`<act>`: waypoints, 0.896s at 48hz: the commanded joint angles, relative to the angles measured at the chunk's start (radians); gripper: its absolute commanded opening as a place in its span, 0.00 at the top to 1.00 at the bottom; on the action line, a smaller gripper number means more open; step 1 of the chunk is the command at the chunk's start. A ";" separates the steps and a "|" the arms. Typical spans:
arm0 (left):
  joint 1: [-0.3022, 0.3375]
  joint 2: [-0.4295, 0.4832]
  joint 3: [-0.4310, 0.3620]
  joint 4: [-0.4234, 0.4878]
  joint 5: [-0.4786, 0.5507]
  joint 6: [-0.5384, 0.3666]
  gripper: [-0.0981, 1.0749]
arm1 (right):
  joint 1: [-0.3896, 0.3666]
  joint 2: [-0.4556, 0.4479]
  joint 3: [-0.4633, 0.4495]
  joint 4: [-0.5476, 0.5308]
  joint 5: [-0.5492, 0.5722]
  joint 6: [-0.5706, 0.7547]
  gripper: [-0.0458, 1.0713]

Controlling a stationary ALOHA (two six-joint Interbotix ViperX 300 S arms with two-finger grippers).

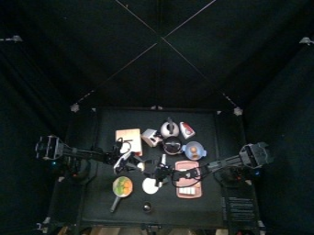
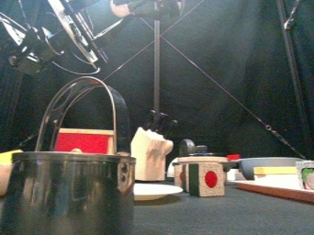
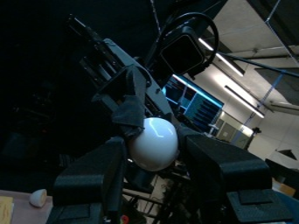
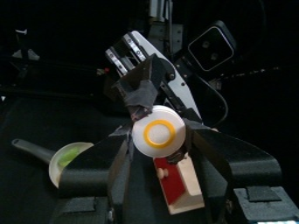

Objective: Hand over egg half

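The egg half point(image 4: 160, 131) is a small white piece with a yellow yolk ring on its flat face, held in the air above the table's middle. In the left wrist view I see its rounded white back point(image 3: 152, 144). My left gripper point(image 3: 158, 150) is shut on it. My right gripper point(image 4: 160, 140) faces the left one head-on, and its open jaws stand on either side of the egg half. In the front view both arms point(image 2: 61, 37) hang high at the upper left.
Below the grippers lie a pan with green food point(image 1: 123, 186), a white plate point(image 1: 150, 185), a pink tray point(image 1: 186, 174) and a blue bowl point(image 1: 173, 147). A metal pot with a bail handle point(image 2: 73, 193) stands at the table's front edge.
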 commanded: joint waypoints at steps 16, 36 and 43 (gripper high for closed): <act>0.002 0.002 -0.011 0.000 0.044 0.006 0.46 | 0.003 -0.032 0.014 0.141 0.040 0.000 0.03; 0.012 -0.005 -0.011 0.003 0.204 0.014 0.46 | 0.141 -0.126 0.106 0.284 0.252 0.002 0.03; 0.012 -0.017 -0.011 0.025 0.278 0.014 0.46 | 0.173 -0.178 0.141 0.394 0.353 0.006 0.03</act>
